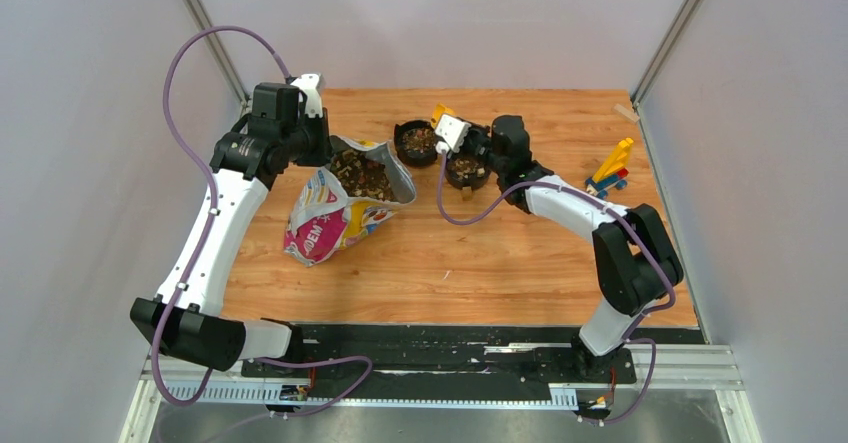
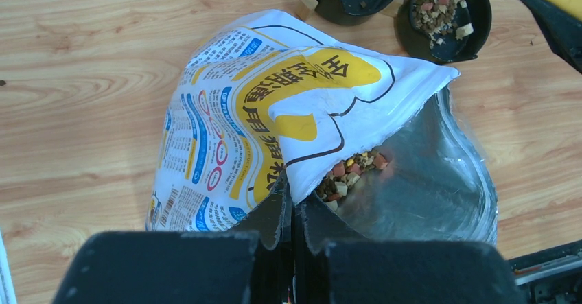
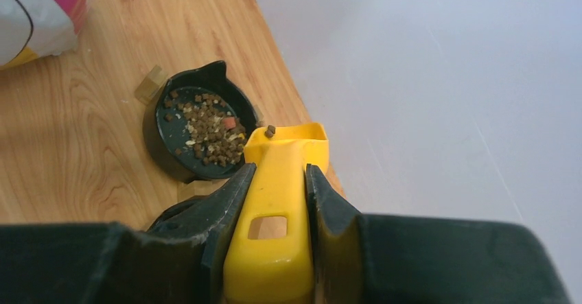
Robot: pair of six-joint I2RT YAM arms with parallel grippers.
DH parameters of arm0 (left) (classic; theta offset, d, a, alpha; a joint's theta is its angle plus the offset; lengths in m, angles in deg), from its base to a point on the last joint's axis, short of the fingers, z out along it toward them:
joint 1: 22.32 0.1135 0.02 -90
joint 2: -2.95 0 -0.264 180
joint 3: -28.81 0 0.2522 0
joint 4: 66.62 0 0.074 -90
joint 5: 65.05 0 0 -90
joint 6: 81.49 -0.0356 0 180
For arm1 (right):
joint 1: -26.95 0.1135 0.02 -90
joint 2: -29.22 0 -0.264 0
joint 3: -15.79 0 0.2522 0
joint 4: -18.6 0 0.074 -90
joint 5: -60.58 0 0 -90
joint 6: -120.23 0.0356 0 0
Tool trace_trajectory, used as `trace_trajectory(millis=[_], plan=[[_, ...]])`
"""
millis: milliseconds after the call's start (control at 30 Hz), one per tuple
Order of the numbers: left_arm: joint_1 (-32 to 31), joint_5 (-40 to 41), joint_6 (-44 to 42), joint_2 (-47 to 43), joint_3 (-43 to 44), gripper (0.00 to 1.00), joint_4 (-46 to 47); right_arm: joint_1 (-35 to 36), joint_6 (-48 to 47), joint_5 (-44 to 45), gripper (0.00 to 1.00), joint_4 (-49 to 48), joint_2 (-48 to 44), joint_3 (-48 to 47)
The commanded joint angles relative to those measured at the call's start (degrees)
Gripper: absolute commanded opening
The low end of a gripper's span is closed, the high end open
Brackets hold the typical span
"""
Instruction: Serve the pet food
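The pet food [image 2: 350,173] is a heap of brown, tan and red kibble inside the open printed bag [image 2: 261,112], which lies on the table [image 1: 345,208]. My left gripper [image 2: 295,208] is shut on the bag's rim and holds the mouth open. More kibble lies in two black bowls [image 1: 399,143] [image 1: 484,177], which also show in the left wrist view [image 2: 322,5] [image 2: 480,9]. My right gripper [image 3: 278,180] is shut on the handle of a yellow scoop [image 3: 274,249]. The scoop's cup sits at the right edge of one bowl [image 3: 154,136], with one pellet on its rim.
A bundle of yellow, blue and red plastic pieces [image 1: 612,171] lies at the table's right edge. A scrap of tape [image 1: 626,113] lies at the back right corner. Grey walls close in the left, back and right sides.
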Motion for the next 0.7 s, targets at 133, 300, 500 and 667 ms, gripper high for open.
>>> trace_trajectory(millis=[133,300,500,667], plan=[[0.07,-0.47,-0.45,-3.27,0.45,0.0,6.51,0.68,-2.06,-2.11,0.0,5.92,-3.01,0.0],[0.07,-0.63,-0.37,-3.24,0.54,0.0,6.57,0.67,0.0,-4.02,0.0,4.61,-3.99,0.17],[0.08,-0.86,-0.35,-3.24,0.69,0.0,6.59,0.67,5.32,-5.66,0.0,0.11,-4.85,0.9],[0.07,-0.91,-0.29,-3.27,0.86,0.0,6.6,-0.11,13.41,-9.17,0.0,-6.75,-9.31,4.25]])
